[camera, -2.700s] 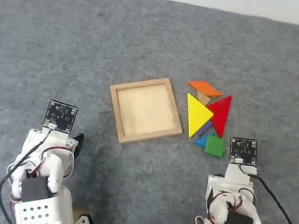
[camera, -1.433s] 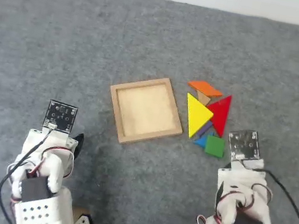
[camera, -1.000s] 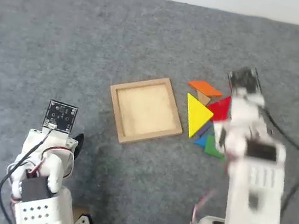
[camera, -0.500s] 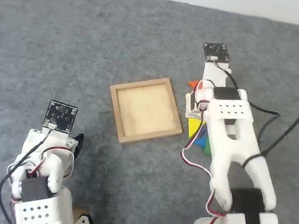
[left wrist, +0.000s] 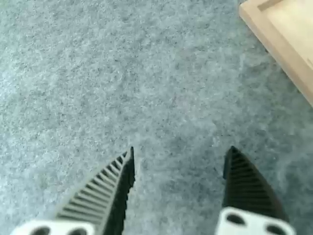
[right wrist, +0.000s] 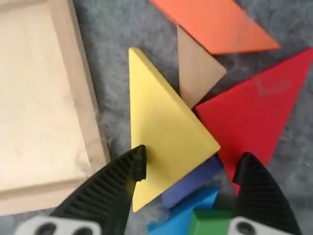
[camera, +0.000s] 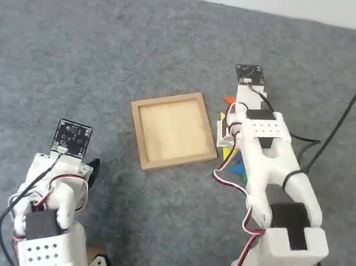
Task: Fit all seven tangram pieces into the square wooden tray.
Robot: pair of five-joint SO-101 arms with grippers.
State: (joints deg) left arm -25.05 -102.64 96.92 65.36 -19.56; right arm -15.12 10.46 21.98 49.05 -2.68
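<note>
Spread wide above the flat yellow wooden triangle [right wrist: 161, 127], the right gripper [right wrist: 193, 159] could close askew and drag along the purple wooden piece [right wrist: 193, 183] tucked at its edge.

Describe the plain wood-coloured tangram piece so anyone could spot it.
Start at the square wooden tray. Near it, a small triangle sits wedged between the orange parallelogram, yellow triangle and red triangle. It is the only wood-coloured piece.
</note>
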